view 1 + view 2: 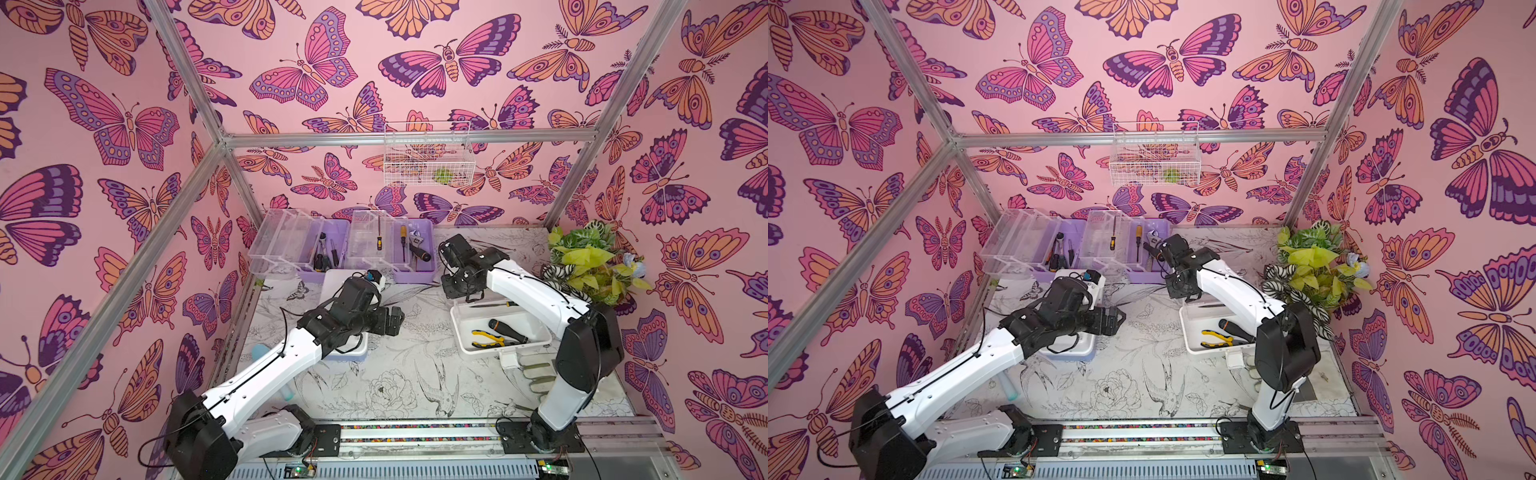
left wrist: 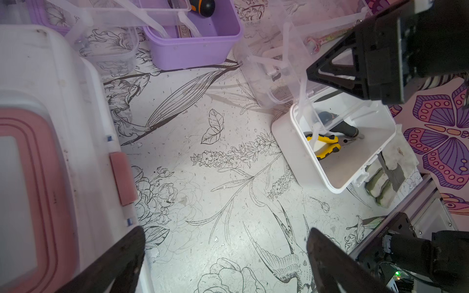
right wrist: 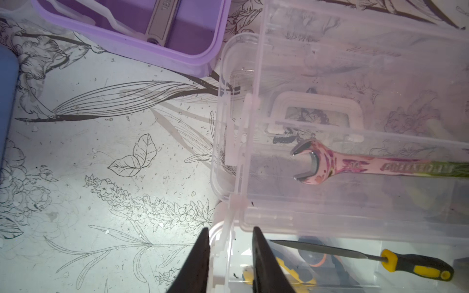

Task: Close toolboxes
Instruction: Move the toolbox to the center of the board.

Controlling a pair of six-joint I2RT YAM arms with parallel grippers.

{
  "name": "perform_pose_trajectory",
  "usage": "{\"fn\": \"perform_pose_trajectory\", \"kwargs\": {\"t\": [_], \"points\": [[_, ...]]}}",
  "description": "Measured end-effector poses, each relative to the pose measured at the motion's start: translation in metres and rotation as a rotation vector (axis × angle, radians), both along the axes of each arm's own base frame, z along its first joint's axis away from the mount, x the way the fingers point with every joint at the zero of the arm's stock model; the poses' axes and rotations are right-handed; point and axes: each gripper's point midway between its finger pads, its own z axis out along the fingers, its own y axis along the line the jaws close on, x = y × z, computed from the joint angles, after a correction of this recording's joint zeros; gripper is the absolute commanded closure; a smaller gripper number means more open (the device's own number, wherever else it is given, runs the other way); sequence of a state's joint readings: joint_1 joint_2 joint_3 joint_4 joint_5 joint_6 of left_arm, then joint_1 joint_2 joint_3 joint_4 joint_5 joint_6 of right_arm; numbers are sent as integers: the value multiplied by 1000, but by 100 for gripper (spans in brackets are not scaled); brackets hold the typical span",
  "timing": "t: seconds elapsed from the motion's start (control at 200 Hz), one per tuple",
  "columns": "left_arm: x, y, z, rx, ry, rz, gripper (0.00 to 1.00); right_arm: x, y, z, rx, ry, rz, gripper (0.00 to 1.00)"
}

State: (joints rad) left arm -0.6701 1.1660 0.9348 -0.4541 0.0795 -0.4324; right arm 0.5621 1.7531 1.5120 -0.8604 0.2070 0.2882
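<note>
The right fingers (image 3: 262,256) stand close together astride the edge of the clear lid (image 3: 355,76) of the white box (image 1: 459,332). A thin gap shows beside the plastic, so I cannot tell whether they are clamping the lid or only straddling it. The lid is raised and tilted above the box, not lying flat on it. Its pale handle (image 3: 314,111) and a wrench (image 3: 355,162) show through the clear plastic. The white box sits on the right part of the desk (image 1: 395,374), under the right arm. It holds yellow-handled pliers (image 1: 486,338), a black-handled tool (image 1: 507,330) and a thin tool with a black and yellow handle (image 3: 418,266).

The left fingers (image 2: 327,258) are spread wide and hold nothing. They hang above the desk between the white box and the light blue box (image 1: 353,353), 1 of them over the edge of that box's white lid (image 2: 63,88), near its pink latch (image 2: 123,177). The light blue box sits on the left part of the desk, under the left arm, with its lid flat on top and a pink handle (image 2: 30,177) in the middle.

At the back of the desk, a purple box (image 1: 338,235) and a second purple box (image 1: 428,249) stand side by side. Both are open with clear lids folded back, and both hold screwdrivers.
</note>
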Motion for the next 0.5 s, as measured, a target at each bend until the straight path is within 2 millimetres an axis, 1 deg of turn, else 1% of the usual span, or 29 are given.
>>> {"fn": "perform_pose_trajectory", "kwargs": {"t": [0.215,0.27,0.335,0.411,0.501], "points": [[-7,5,1,-15,5,11,2,11,-4,12,-11,-51,-2,64],[-8,6,3,-20,3,14,2,18,-2,16,-9,-62,-2,64],[-8,6,3,-21,3,14,2,33,2,20,-6,-80,-7,64],[-8,6,2,-20,5,15,2,48,6,17,-6,-86,-9,65],[-9,7,-1,-16,12,16,2,60,7,6,-21,-68,-8,67]]}}
